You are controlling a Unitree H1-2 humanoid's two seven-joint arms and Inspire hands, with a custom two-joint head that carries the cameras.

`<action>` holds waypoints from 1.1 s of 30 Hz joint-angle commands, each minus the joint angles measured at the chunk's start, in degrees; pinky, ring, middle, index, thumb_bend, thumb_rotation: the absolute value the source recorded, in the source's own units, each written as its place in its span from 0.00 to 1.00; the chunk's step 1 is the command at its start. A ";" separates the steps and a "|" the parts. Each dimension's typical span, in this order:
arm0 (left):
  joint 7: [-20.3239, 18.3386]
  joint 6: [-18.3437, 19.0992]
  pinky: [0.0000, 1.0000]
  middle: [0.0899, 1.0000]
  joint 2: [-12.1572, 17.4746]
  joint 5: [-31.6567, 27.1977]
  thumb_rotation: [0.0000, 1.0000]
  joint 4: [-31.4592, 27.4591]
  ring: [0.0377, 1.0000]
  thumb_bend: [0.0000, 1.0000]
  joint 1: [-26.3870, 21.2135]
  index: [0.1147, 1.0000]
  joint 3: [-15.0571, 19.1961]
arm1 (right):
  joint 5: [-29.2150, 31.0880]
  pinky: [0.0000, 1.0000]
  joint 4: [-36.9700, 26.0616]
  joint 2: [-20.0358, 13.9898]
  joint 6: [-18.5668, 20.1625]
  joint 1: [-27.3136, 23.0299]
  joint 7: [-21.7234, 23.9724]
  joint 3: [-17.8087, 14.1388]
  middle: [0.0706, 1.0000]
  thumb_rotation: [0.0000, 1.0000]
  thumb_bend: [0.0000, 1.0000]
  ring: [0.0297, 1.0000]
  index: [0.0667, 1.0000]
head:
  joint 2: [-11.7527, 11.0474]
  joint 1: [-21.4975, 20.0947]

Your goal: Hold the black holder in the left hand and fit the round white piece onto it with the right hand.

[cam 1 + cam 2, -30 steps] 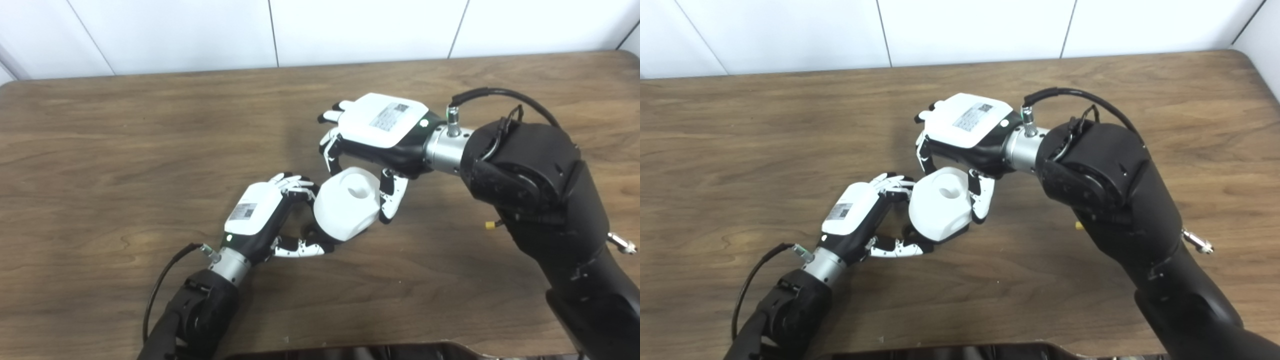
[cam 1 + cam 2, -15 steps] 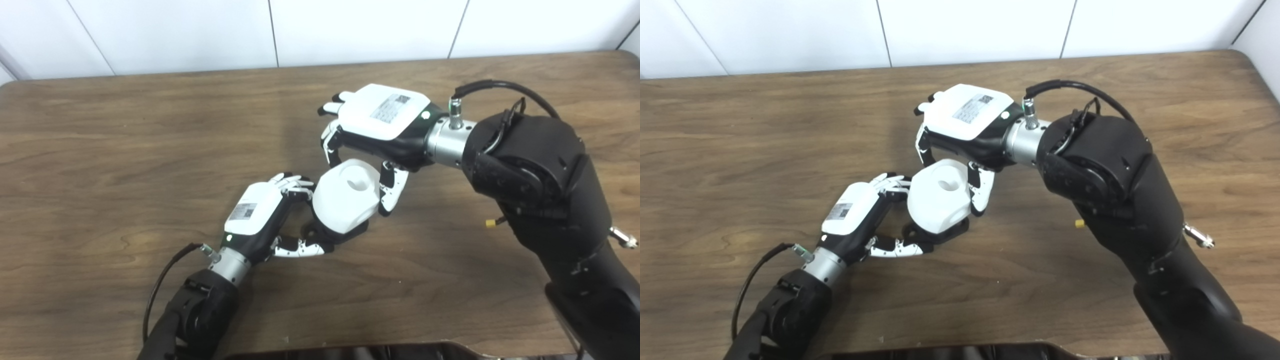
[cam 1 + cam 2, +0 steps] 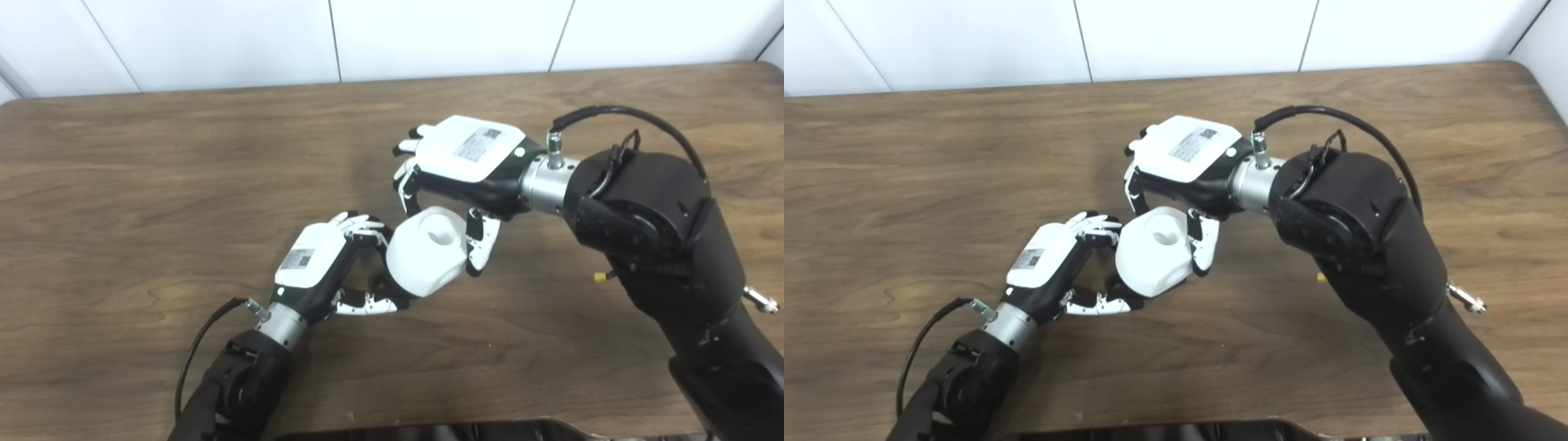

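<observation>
A: Where is the round white piece [image 3: 427, 251]?

B: It sits in the middle of the brown wooden table [image 3: 122, 184]. The right hand [image 3: 456, 168] is over it from the far right side, with its fingers [image 3: 481, 242] curled down around it, clamped on it.

A: And the black holder [image 3: 1115, 285]?

B: It is tucked under the near left side of the white piece, so only a small dark bit shows. The left hand [image 3: 324, 266] comes up from the near left, and its fingers wrap around that spot. I can see it is closed there, but the holder is mostly hidden, so I cannot tell how firmly it is held.

A: Does one eye see more than the other?

B: The right eye view shows a little more of the dark bit just below the white piece. The left eye view shows the left hand's fingertips touching the white piece's side.

A: What does the piece look like?

B: Smooth, white and chunky, with rounded flat sides and a round hole in its top. The hands have shiny white backs with small printed labels, and black and white fingers. The table has wavy wood grain.
</observation>
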 commanded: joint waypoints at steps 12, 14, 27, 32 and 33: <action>-2.74 3.17 0.92 0.75 1.55 1.23 0.06 1.86 0.84 0.52 2.07 0.42 0.16 | -1.61 1.00 1.03 1.08 -0.24 -0.90 -3.43 -0.32 0.80 0.13 0.52 0.96 0.45 | -0.05 0.17; -2.58 3.01 0.92 0.75 1.58 1.18 0.06 1.91 0.83 0.52 2.12 0.42 0.21 | -1.75 1.00 1.12 1.11 -0.23 -0.87 -3.56 -0.34 0.81 0.13 0.52 0.96 0.45 | -0.08 0.19; -3.12 3.64 0.92 0.75 1.50 1.31 0.06 1.77 0.84 0.52 2.08 0.42 0.24 | -2.39 1.00 1.53 0.84 -0.52 -0.01 -4.44 -0.26 0.80 0.14 0.52 0.95 0.45 | -0.12 0.14; -3.07 3.60 0.93 0.75 1.31 1.17 0.06 1.86 0.84 0.52 2.05 0.42 0.21 | -2.69 1.00 0.96 1.11 -0.50 0.28 -4.37 0.07 0.81 0.14 0.52 0.96 0.45 | -0.36 0.14; -3.05 3.56 0.93 0.75 1.31 1.27 0.06 1.94 0.84 0.52 2.03 0.42 0.15 | -2.77 1.00 0.86 1.14 -0.68 0.32 -4.49 0.18 0.81 0.14 0.52 0.96 0.45 | -0.41 0.34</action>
